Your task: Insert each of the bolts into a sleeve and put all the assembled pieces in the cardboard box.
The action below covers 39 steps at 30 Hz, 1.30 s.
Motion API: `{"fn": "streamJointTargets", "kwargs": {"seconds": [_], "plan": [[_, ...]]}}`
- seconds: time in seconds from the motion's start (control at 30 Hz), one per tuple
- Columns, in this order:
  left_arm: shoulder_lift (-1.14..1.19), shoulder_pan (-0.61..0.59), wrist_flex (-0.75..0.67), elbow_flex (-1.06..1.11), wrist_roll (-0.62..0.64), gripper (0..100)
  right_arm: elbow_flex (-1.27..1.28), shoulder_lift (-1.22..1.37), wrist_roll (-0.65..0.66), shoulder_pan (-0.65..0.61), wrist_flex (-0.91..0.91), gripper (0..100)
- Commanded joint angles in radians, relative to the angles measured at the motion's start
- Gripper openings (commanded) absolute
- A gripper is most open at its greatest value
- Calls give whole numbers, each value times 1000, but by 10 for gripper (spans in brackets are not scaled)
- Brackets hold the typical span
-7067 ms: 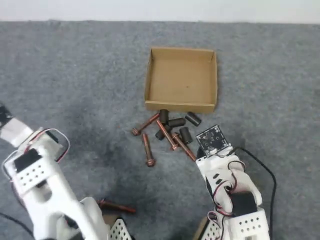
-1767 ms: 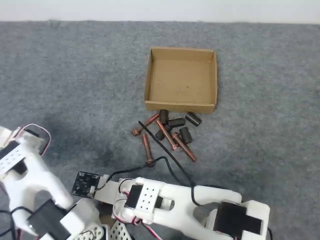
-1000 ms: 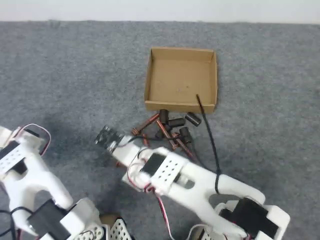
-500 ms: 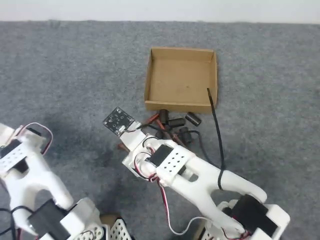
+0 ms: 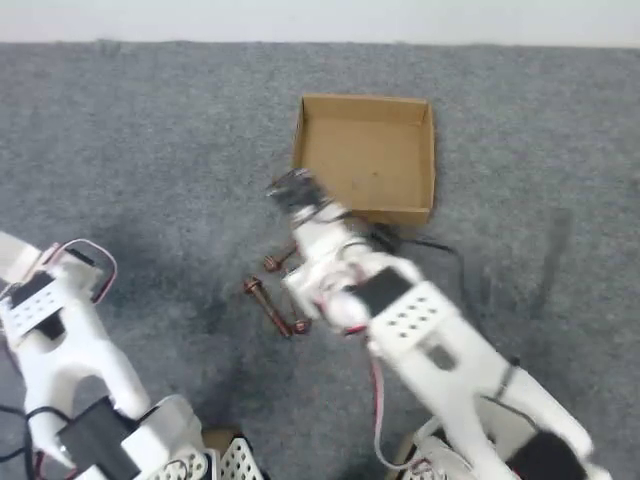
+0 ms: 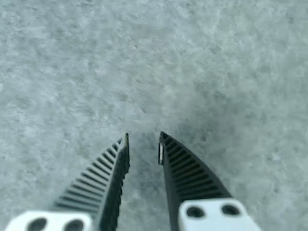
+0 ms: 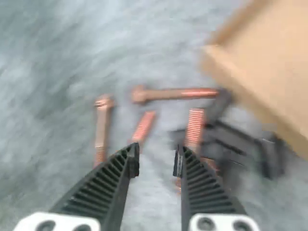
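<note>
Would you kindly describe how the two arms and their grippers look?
The left arm and right arm have white shells with hole grids, black motor blocks and thin red wires. The left gripper and right gripper have black, ribbed, tapering fingers on white bases.

The left hand (image 6: 143, 142) hangs over the table (image 6: 154, 53), which is covered in a grey, felt-like fabric. Its two black fingers (image 6: 111, 169), ribbed on their inner faces, stand a little apart with nothing between them. A faint shadow darkens the fabric around the tips. White mounts (image 6: 219, 217) with round holes carry the fingers.
</note>
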Motion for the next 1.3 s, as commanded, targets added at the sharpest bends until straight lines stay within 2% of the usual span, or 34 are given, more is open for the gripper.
{"fn": "streamJointTargets", "kwargs": {"seconds": [0.0, 0.2, 0.3, 0.43, 0.63, 0.87, 0.93, 1.03, 1.27], "plan": [[-11, 38, 5, 1, -3, 96, 58, -120, -3, 120, -38, 105], [-17, 91, 11, 13, -3, 94, 130, -148, 14, 265, -128, 105], [-17, 110, 21, 18, -5, 94, 132, -147, 101, 292, -128, 105], [-17, 157, 101, -8, -78, 94, 124, -102, 124, 318, -127, 108], [-17, 216, 130, -12, -133, 94, 41, 65, 130, 328, -127, 110], [-17, 250, 127, -12, -183, 94, -87, 257, 219, 332, -93, 111], [-17, 252, 126, -10, -183, 96, -109, 295, 250, 332, -93, 139], [-17, 250, 126, -10, -183, 97, -127, 321, 265, 332, -81, 190], [-17, 249, 126, -10, -184, 98, -138, 329, 269, 361, -88, 169]]}}
